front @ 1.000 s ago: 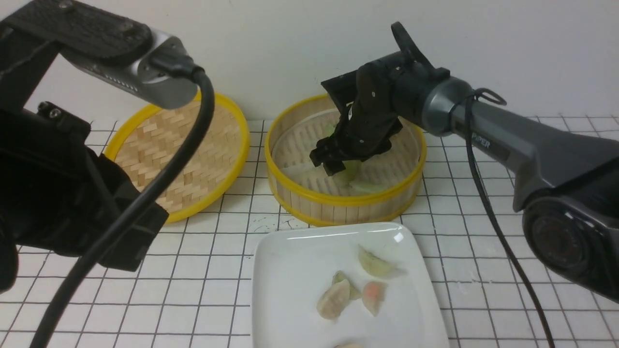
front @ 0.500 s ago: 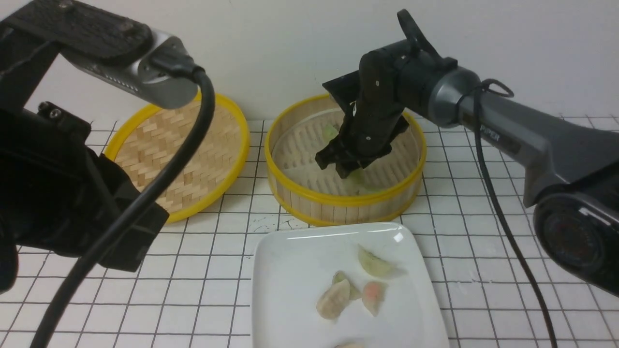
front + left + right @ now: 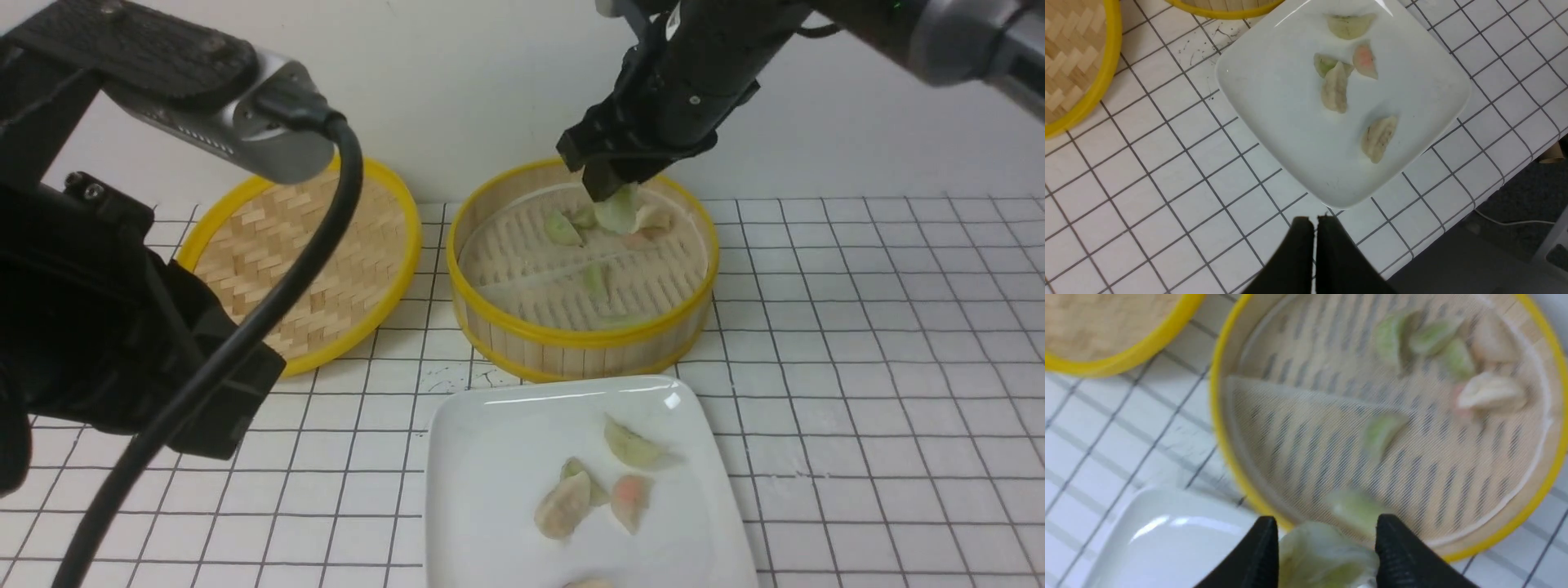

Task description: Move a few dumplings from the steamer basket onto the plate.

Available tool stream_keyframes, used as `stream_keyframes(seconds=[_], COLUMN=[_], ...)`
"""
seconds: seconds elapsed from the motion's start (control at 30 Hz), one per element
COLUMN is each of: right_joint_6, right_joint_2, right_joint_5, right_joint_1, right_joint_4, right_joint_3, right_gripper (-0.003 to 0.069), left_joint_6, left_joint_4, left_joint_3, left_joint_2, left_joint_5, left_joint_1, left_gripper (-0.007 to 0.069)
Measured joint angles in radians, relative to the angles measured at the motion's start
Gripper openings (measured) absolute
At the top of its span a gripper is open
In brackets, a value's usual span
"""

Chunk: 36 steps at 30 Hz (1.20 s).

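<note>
My right gripper (image 3: 608, 189) hangs above the front rim of the steamer basket (image 3: 571, 336), shut on a pale green dumpling (image 3: 618, 214); the right wrist view shows that dumpling (image 3: 1323, 555) squeezed between the fingers. Several more dumplings (image 3: 594, 282) lie on the basket's slatted floor. In front of the basket stands the white plate (image 3: 490, 457), with several dumplings (image 3: 633, 445) on it. My left gripper (image 3: 1314, 222) is shut and empty, over the tiles just off one corner of the plate (image 3: 1274, 106).
The flat woven lid (image 3: 310, 253) with a yellow rim lies left of the basket. My left arm and its cable fill the near left of the front view. The table edge (image 3: 1515, 175) runs close behind the plate on the near side.
My right gripper closed on the pale green dumpling down in the basket and has risen with it, up and toward the front. The left arm has not moved.
</note>
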Motion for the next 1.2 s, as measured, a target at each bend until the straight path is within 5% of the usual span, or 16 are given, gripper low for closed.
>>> stream_keyframes(seconds=[0.17,0.47,0.67,0.97,1.2], right_joint_6=[-0.002,0.012,0.005,-0.001,0.020], right_joint_2=[-0.069,-0.054,-0.054,-0.062,-0.237], right_joint_5=[0.000,-0.009,-0.021,-0.024,-0.024], right_joint_1=[0.004,0.005,0.005,0.005,0.005], right_joint_4=[0.101,0.084,0.132,0.155,0.175], right_joint_3=[0.289,0.576,0.591,0.591,0.591], right_gripper=[0.0283,0.0283,0.0305,0.0493,0.0443], left_joint_6=[0.005,0.007,0.007,0.017,0.049], left_joint_4=[0.000,0.001,0.001,0.002,0.002], left_joint_3=[0.000,0.000,0.000,0.000,0.000], left_joint_2=[0.000,0.000,0.000,0.000,0.000], left_joint_5=[0.000,0.000,0.000,0.000,0.000], left_joint_1=[0.000,0.000,0.000,0.000,0.000], left_gripper=[-0.0006,-0.0006,-0.0006,-0.0006,-0.0006])
